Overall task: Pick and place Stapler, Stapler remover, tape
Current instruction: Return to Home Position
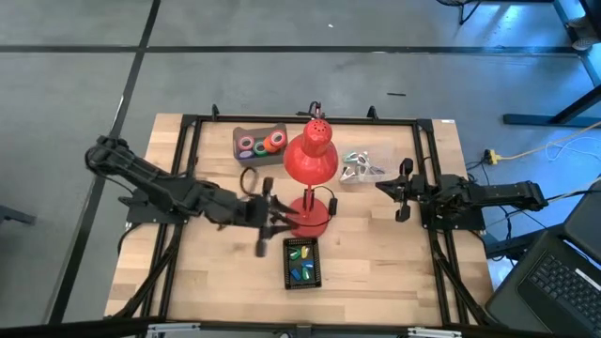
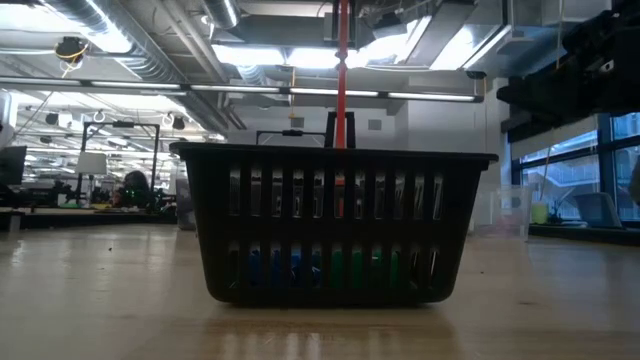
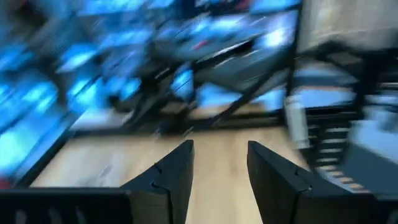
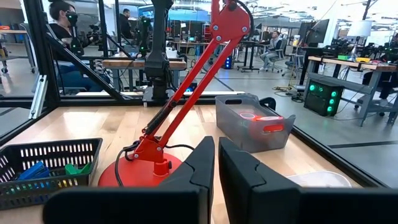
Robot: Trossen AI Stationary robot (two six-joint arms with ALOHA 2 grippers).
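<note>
Wooden table (image 1: 376,272), red lamp (image 1: 312,160) mid-frame. Plastic clips (image 1: 300,252) fill the black bin (image 1: 286,268) lower centre, tape rolls (image 1: 261,144) the grey tray (image 1: 241,131) upper centre: sorted, I judge. So my left gripper (image 1: 272,216), by the lamp's base, hangs spread and empty; my right gripper (image 4: 216,148), frame right, is pressed nearly together, empty.

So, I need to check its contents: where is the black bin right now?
High view: the black bin sits mid-table near the picture's bottom edge, just below the red lamp's base; it fills the low view's centre.
</note>
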